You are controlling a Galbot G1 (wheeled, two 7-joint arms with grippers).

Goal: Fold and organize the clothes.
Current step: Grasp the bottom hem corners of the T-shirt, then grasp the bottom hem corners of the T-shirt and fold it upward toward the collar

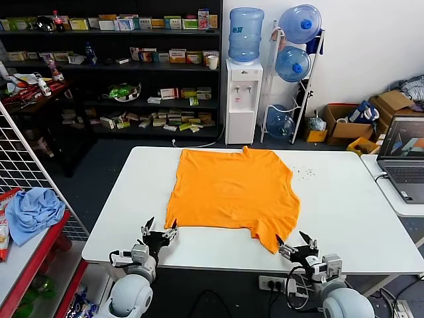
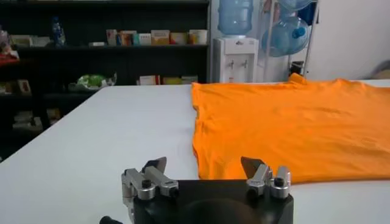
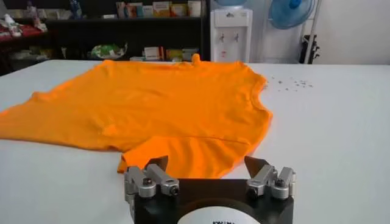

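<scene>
The orange T-shirt (image 1: 233, 193) lies spread flat on the white table (image 1: 344, 218), plain side up; no lettering shows. My left gripper (image 1: 160, 231) is open and empty at the table's near edge, just before the shirt's near left corner (image 2: 204, 170). My right gripper (image 1: 295, 244) is open and empty at the near edge, just before the shirt's near right sleeve (image 3: 177, 155). In the left wrist view the shirt (image 2: 292, 128) fills the right part of the space ahead of the left gripper (image 2: 204, 165). In the right wrist view the right gripper (image 3: 207, 164) stands over the sleeve's edge.
A laptop (image 1: 404, 156) sits on a side table at the right. A light blue cloth (image 1: 33, 209) lies on a red rack at the left. Small dark specks (image 1: 306, 173) lie on the table near the shirt's far right. Shelves and a water dispenser (image 1: 243, 99) stand behind.
</scene>
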